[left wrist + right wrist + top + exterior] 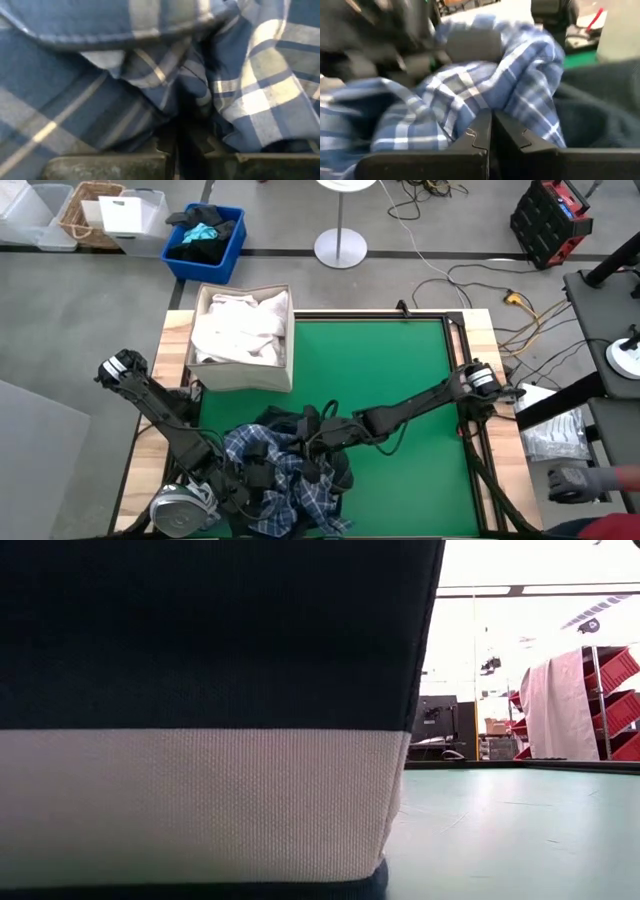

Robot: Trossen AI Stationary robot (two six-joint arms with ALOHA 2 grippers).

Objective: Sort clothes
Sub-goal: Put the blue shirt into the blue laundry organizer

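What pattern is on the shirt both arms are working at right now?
Blue-and-white plaid. The plaid shirt fills the left wrist view, where the checks show best.

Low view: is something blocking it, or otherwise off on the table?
Yes. A navy and white canvas surface fills most of the low view, hiding both arms. Overhead, the blue-white plaid shirt lies crumpled on the green table mat, which looks normal mid-sort.

A blue-and-white plaid shirt (pixel 285 480) is lying over a dark navy piece (pixel 300 423) on the green table (pixel 400 380), with white shirts (pixel 240 325) showing in a beige bin (pixel 245 375).
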